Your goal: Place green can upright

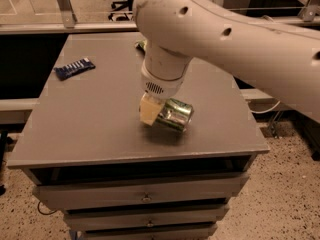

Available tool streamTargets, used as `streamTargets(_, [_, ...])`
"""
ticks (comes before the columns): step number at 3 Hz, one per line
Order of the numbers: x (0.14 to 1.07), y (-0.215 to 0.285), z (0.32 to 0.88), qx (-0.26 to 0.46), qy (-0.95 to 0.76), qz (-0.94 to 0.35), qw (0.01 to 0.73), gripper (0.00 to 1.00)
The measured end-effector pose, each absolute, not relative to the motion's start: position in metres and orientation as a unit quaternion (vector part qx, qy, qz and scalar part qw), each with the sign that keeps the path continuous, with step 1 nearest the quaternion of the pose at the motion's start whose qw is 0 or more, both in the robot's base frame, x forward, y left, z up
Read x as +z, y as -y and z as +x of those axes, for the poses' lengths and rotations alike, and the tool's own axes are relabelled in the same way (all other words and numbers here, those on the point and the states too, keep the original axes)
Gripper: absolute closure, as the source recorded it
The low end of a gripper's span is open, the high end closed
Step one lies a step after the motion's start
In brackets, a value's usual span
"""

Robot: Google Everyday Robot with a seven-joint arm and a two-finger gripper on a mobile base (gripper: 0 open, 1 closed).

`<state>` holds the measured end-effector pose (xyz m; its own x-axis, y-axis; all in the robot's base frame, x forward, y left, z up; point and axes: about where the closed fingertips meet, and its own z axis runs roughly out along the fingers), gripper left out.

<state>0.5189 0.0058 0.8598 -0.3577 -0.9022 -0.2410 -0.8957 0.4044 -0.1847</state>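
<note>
The green can (173,115) lies on its side, tilted, near the front middle of the grey table (90,119). It seems lifted slightly, with a shadow under it. My gripper (159,112) comes down from the big white arm and is shut on the can. One cream finger (148,109) shows against the can's left end; the other finger is hidden behind the can.
A blue snack packet (74,67) lies at the table's back left. A small green object (141,45) peeks out behind the arm at the back. The table's front edge is close below the can, with drawers (145,198) under it.
</note>
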Motion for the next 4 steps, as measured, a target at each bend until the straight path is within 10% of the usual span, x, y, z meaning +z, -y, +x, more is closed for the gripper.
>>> streamTargets(4, [0.968, 0.034, 0.566, 0.240, -0.687, -0.517, 0.451, 1.00])
